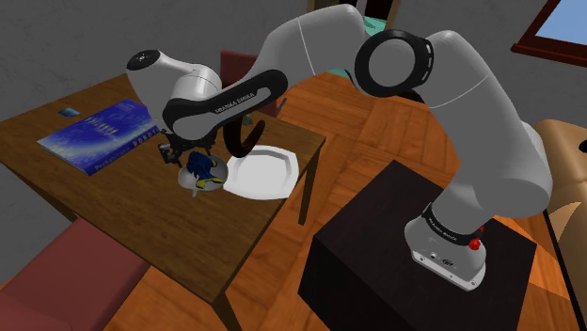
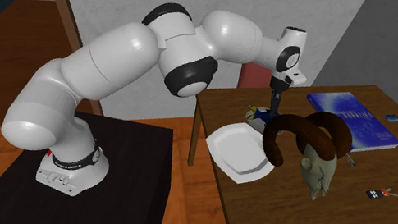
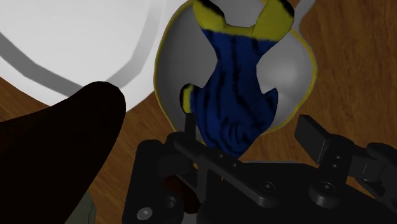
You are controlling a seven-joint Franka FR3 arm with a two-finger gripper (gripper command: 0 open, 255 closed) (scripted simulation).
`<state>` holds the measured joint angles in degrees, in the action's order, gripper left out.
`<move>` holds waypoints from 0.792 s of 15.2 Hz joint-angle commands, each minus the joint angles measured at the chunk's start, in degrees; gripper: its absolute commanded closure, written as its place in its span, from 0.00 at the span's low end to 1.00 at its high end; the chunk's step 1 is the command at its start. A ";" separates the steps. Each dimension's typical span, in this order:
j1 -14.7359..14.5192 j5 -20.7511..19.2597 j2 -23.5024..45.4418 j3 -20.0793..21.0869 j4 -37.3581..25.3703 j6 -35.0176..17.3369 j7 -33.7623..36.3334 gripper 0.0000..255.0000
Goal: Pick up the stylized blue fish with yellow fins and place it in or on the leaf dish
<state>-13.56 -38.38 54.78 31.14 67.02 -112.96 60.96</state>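
Reading across the shoulder view: your gripper [image 1: 181, 156] hangs low over the fish [image 1: 200, 167], fingers spread and not clasping it. The leaf dish [image 3: 289, 79], not your grip, bears the fish, just beside the plate [image 1: 268, 174].

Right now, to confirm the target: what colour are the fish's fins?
Yellow fins on a blue, dark-striped fish; clearest in wrist view.

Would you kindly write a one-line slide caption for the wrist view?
Blue fish with yellow fins lying in the grey dish beside a white plate, with the open gripper over it.
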 commanded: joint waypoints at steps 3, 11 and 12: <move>-0.04 0.40 -0.95 0.37 -0.19 1.12 -0.17 0.00; -0.36 1.49 -3.30 1.29 -1.36 4.51 -0.77 0.00; -0.36 1.49 -3.30 1.29 -1.36 4.51 -0.77 0.00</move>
<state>-13.91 -36.90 51.47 32.43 65.69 -108.48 60.19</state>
